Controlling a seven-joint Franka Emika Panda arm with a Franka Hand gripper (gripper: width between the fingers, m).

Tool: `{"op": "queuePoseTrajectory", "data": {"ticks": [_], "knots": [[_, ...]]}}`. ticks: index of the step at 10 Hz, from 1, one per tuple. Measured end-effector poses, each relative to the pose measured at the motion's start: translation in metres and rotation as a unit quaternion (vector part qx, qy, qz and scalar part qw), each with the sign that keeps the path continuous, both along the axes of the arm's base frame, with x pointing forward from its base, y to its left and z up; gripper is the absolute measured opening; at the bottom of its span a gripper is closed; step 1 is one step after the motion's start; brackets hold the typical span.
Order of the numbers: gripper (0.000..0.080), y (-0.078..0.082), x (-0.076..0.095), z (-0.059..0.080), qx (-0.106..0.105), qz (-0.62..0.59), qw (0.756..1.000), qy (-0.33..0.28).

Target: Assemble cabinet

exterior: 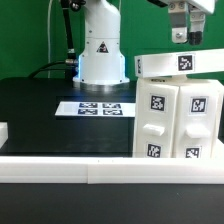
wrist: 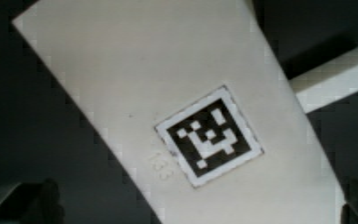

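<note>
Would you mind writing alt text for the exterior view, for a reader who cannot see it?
A white cabinet with two tagged, knobbed door panels stands at the exterior view's right on a black table, a tagged panel lying across its top. The hand hangs above it; the marker board lies before the arm's base.

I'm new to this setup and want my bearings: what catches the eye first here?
The white cabinet, covered in black-and-white tags, stands at the exterior view's right with a white panel resting across its top. The hand hangs above that panel; the marker board lies mid-table.
</note>
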State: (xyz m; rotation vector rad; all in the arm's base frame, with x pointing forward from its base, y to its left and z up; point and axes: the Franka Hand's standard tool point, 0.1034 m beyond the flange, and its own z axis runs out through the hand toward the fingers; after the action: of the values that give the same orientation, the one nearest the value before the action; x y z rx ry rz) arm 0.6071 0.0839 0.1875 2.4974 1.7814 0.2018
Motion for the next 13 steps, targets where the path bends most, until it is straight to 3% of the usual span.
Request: {"op": "queuePoseTrajectory", "data": {"ticks": [2,5,8,10,12,13], "knots": [[0.0798,-0.002,-0.002,-0.001,-0.020,0.073,0.997,0.001],[0.0798,-0.004,-0.009,-0.013,-0.031,0.145,0.989,0.004],[0.0798,-0.004,-0.010,-0.026,-0.030,0.133,0.991,0.008],[0.0798,-0.004,-0.010,-0.027,-0.029,0.126,0.992,0.009],[0.0558,-0.005,-0.010,-0.028,-0.029,0.120,0.992,0.010],[0.0558,-0.005,-0.010,-0.028,-0.028,0.117,0.993,0.010]]}}
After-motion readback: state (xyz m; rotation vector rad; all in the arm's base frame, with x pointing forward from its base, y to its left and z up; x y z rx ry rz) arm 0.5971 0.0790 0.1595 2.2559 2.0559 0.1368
